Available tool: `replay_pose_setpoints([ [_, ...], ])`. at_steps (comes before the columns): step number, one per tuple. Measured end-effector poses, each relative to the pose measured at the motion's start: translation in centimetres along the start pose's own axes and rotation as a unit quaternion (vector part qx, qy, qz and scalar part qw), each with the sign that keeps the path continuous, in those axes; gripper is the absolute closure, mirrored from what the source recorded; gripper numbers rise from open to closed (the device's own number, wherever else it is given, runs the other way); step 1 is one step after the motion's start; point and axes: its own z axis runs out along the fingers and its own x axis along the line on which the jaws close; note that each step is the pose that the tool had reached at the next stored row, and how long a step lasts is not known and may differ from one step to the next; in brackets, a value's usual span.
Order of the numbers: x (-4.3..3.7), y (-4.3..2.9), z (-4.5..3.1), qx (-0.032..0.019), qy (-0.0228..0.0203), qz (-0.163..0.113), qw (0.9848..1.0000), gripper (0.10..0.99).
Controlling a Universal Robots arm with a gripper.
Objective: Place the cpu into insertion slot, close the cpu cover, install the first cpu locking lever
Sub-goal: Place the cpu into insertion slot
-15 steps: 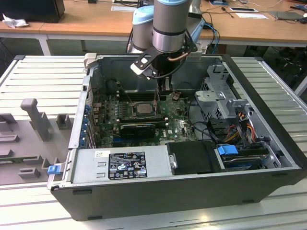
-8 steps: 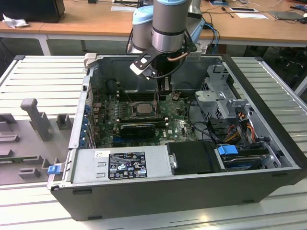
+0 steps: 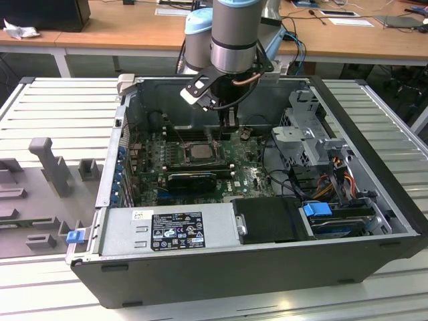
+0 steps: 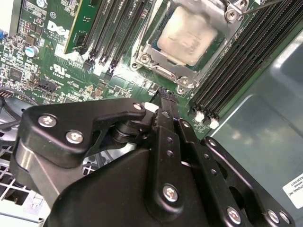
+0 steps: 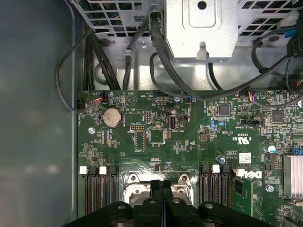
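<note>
The cpu (image 4: 187, 35) lies with its pale silver-beige face up in the insertion slot (image 3: 198, 152) on the green board. The cpu cover (image 4: 154, 59), a silver frame, lies flat around the chip, whose face shows through the window. My gripper (image 4: 163, 98) hangs just above the board beside the socket, its two black fingers pressed together with nothing between them. In the first wrist view the shut gripper (image 5: 161, 185) stands in front of the socket's silver surround (image 5: 132, 191). In the exterior view the gripper (image 3: 229, 127) is just to the socket's right.
Black memory slots (image 4: 236, 61) flank the socket on both sides. Black cables (image 5: 165, 61) and a grey drive cage (image 5: 201, 28) lie to the right of the board. The case wall (image 3: 221, 267) and the power supply (image 3: 167, 231) close off the near side.
</note>
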Motion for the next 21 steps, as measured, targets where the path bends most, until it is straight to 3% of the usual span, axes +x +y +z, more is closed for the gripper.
replay_pose_setpoints([
  [12, 0.0, -0.26, -0.01, 0.0, 0.0, 0.0, 1.0, 0.98],
  [21, -0.01, -0.94, 0.09, 0.0, 0.0, 0.0, 1.0, 0.98],
])
